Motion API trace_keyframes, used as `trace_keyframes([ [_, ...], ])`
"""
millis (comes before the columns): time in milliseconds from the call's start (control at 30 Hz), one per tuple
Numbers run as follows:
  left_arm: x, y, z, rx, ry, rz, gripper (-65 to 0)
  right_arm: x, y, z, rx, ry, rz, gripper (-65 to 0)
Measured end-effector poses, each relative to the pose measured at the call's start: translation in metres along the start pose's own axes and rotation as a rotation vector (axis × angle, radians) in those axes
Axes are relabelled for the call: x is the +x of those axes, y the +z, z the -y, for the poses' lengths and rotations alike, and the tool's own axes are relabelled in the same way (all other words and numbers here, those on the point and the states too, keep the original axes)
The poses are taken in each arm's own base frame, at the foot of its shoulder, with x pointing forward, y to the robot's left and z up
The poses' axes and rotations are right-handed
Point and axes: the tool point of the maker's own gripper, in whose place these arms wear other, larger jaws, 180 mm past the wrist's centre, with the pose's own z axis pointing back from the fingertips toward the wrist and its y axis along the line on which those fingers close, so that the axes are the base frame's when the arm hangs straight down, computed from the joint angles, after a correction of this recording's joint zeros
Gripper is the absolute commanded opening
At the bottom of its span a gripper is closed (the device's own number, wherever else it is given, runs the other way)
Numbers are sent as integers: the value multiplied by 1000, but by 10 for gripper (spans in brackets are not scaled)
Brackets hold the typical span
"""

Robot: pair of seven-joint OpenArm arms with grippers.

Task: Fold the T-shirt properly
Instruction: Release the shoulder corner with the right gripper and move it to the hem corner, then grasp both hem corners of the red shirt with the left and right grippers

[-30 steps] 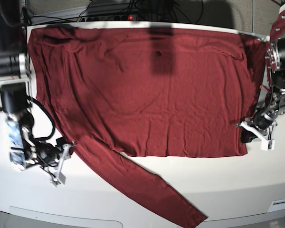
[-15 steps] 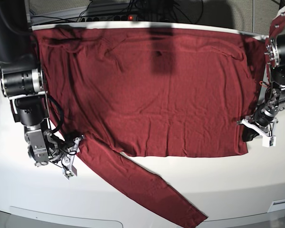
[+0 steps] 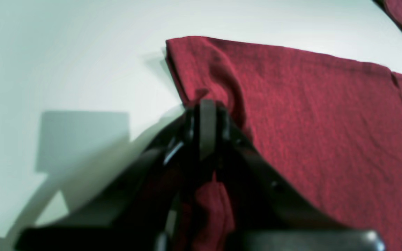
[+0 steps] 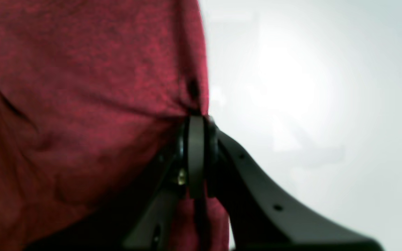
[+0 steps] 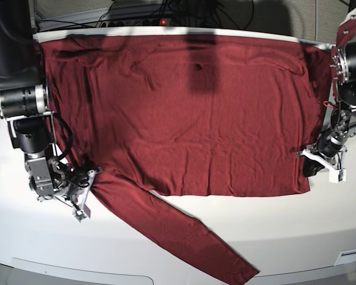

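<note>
Maroon fabric of the T-shirt [image 5: 219,130], spread wide over the white tabletop [image 5: 308,237], with soft wrinkles across the body. Seen from the base view, reaches from the far edge at twelve o'clock down past the centre, with one long sleeve stretched out toward five o'clock. At about eight o'clock, pinches the shirt's side edge in the right end effector [image 4: 199,122], jaws pressed together on the cloth. At about four o'clock, pinches a raised ridge near the lower corner in the left end effector [image 3: 206,104], jaws likewise closed, with fingertips low against the fabric.
</note>
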Motion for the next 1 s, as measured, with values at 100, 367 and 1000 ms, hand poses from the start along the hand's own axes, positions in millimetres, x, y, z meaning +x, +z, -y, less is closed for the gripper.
trace_keyframes([
  [100, 1, 0, -1, 7, 29, 8, -650, -1, 2, 6, -11, 1, 2, -650],
  [367, -2, 0, -4, 24, 42, -7, -650, -2, 0, 1, -3, 1, -4, -650],
  [1000, 9, 1, -16, 50, 76, -21, -650, -4, 16, 8, 78, -36, 49, -650],
])
